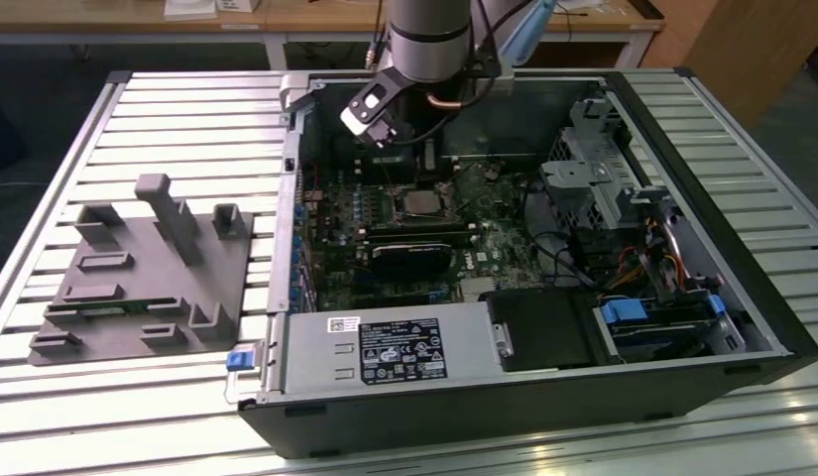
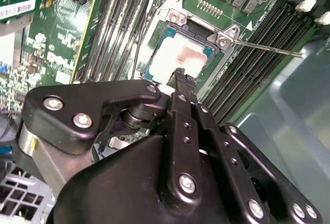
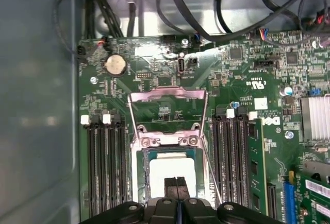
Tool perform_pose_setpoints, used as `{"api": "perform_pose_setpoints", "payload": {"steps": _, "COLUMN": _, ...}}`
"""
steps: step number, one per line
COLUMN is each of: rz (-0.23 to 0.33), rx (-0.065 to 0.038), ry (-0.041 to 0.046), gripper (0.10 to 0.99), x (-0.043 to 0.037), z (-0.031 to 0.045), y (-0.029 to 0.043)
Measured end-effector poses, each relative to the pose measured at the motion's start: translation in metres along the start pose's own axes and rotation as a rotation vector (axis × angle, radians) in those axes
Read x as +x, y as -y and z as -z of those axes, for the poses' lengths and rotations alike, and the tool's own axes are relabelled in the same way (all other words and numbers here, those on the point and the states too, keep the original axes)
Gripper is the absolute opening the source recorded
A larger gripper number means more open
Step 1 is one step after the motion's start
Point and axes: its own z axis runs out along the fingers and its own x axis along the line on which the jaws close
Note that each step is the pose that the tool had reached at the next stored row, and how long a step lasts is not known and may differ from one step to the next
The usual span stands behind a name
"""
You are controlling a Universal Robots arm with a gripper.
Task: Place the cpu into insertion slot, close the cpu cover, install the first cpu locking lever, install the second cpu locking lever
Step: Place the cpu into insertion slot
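While low over the cpu [image 3: 170, 165] edge, fingers [image 3: 171, 185] tight together, cpu cover [image 3: 167, 94] open just beyond.

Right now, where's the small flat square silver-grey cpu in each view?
Exterior view: small silver-grey square cpu, mid-case on the green motherboard.
First wrist view: in its socket, beside the open silvery cpu cover.
Second wrist view: just past the black gripper.
Shared landmark: that motherboard.
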Motion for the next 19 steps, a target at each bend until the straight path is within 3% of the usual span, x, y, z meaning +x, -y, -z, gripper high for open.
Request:
{"api": "perform_pose_setpoints", "payload": {"steps": 10, "rz": -0.027, "rx": 0.001, "ry": 0.0020, "gripper": 0.106, "x": -0.0004, "z": -0.0190, "y": 0.0019}}
{"api": "perform_pose_setpoints", "payload": {"steps": 19, "rz": -0.027, "rx": 0.005, "ry": 0.0023, "gripper": 0.106, "x": -0.0008, "z": -0.0287, "y": 0.0032}}
